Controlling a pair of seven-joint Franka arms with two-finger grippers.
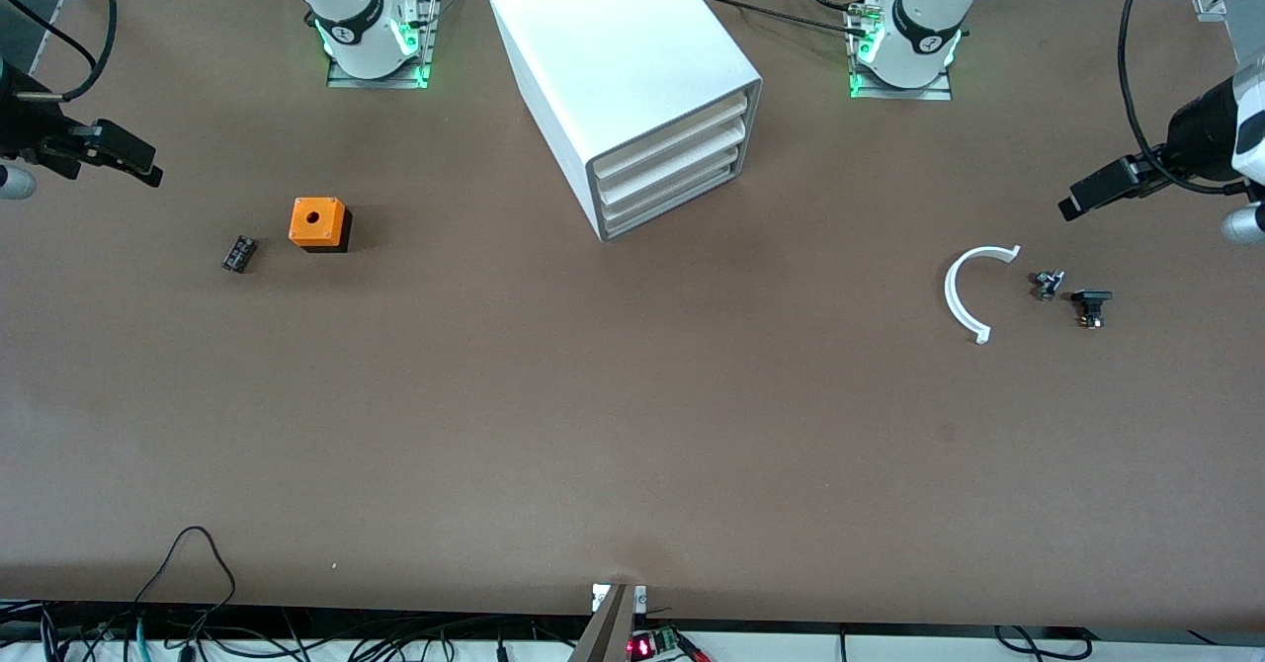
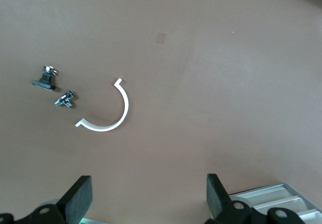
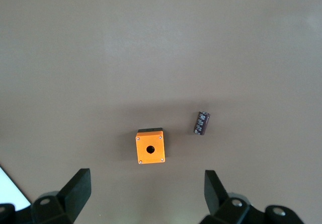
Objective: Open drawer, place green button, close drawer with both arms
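The white cabinet (image 1: 613, 49) stands at mid table between the arm bases, and all three drawers are shut. The lowest drawer (image 1: 672, 206) sits flush in the grey rim. A corner of the cabinet shows in the left wrist view (image 2: 282, 199). No green-capped button shows in any view. My left gripper (image 1: 1070, 207) (image 2: 146, 183) is open and empty, up over the left arm's end of the table. My right gripper (image 1: 150, 170) (image 3: 147, 178) is open and empty, up over the right arm's end.
An orange cube with a round hole (image 1: 318, 223) (image 3: 150, 146) and a tiny black part (image 1: 238, 253) (image 3: 202, 123) lie toward the right arm's end. A white arc piece (image 1: 964, 291) (image 2: 108, 118) and two tiny dark parts (image 1: 1048, 284) (image 1: 1090, 306) lie toward the left arm's end.
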